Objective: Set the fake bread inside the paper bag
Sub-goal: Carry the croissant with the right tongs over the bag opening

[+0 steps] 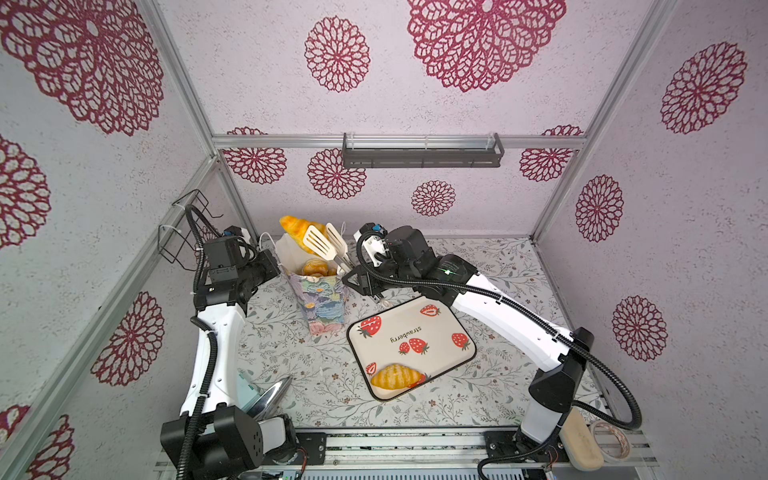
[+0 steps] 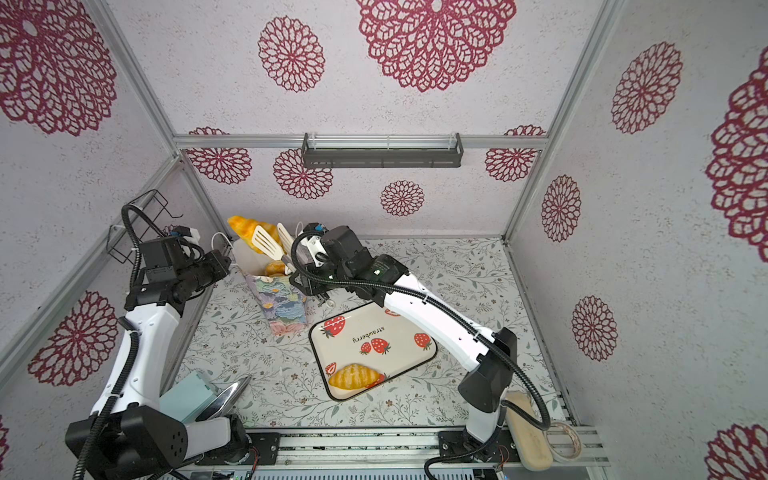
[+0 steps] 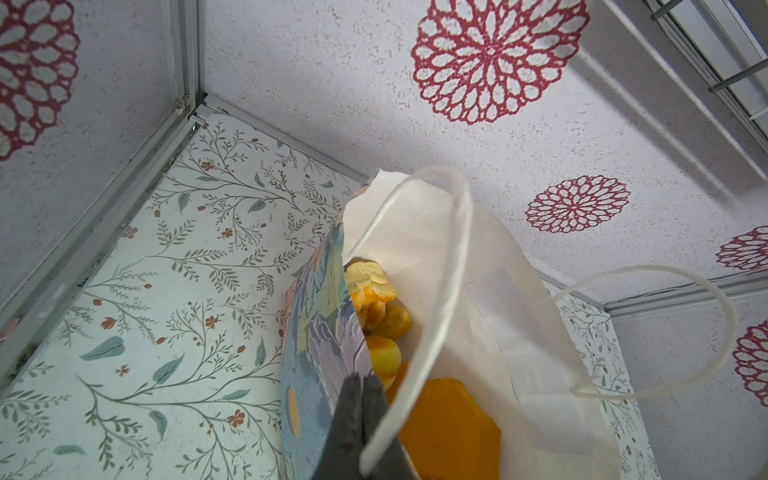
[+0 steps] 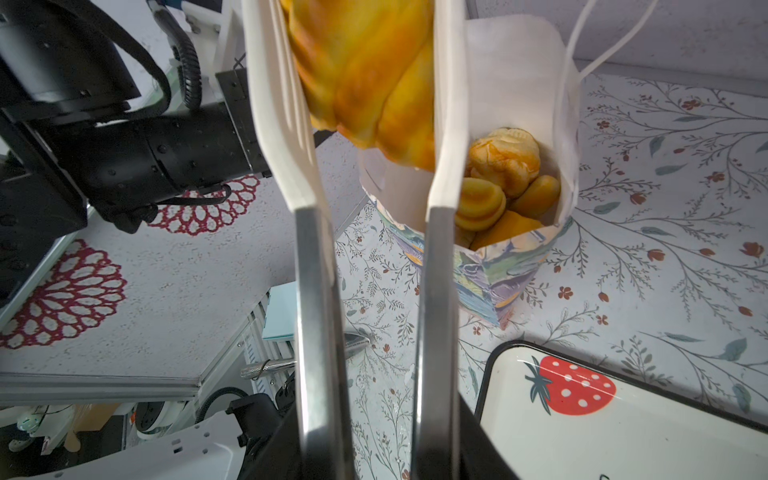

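A cream rectangular tray [image 1: 432, 361] [image 2: 340, 349] with a black rim and printed red strawberries lay askew on the leaf-patterned tabletop [image 1: 291, 374], right of its middle. White slotted tongs with steel arms [image 1: 322, 243] stood raised over the back edge, left of middle. At the front left corner a shiny steel utensil [image 1: 274, 395] lay by a flat teal box [image 2: 187, 395]. Past the front right corner sat a tan oval block [image 1: 582, 442] beside a roll of tape [image 1: 622, 446]. A dark grey rail shelf [image 1: 422, 156] hung on the back wall, and a black wire basket [image 1: 183, 226] on the left wall.
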